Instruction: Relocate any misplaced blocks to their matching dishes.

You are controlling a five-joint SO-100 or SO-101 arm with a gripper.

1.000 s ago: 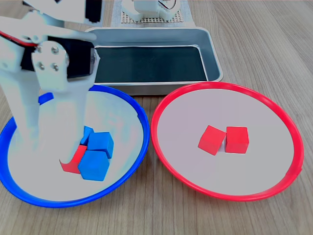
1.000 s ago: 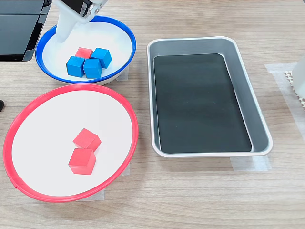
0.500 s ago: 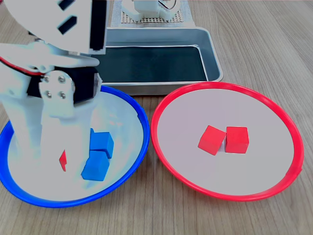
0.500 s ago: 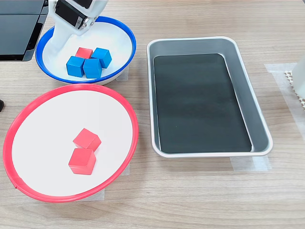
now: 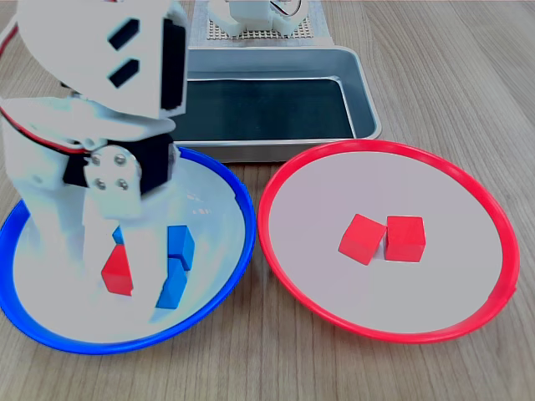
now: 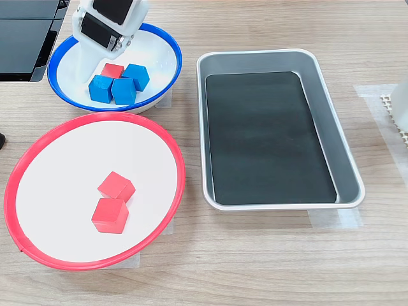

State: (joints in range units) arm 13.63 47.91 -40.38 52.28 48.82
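Note:
A blue-rimmed dish holds three blue cubes and one red cube. My gripper is lowered into this dish and open, one white finger on each side of the red cube; I cannot tell if they touch it. In the first exterior view the arm hides part of the blue cubes. The red-rimmed dish carries two red cubes side by side.
A rectangular grey metal tray with a dark bottom lies beside the dishes on the wooden table. The arm's base stands behind the tray in the first exterior view. A dark object sits at the second exterior view's upper left.
The arm has come down into the blue-rimmed dish, and its fingers now flank the red cube. No cube has moved.

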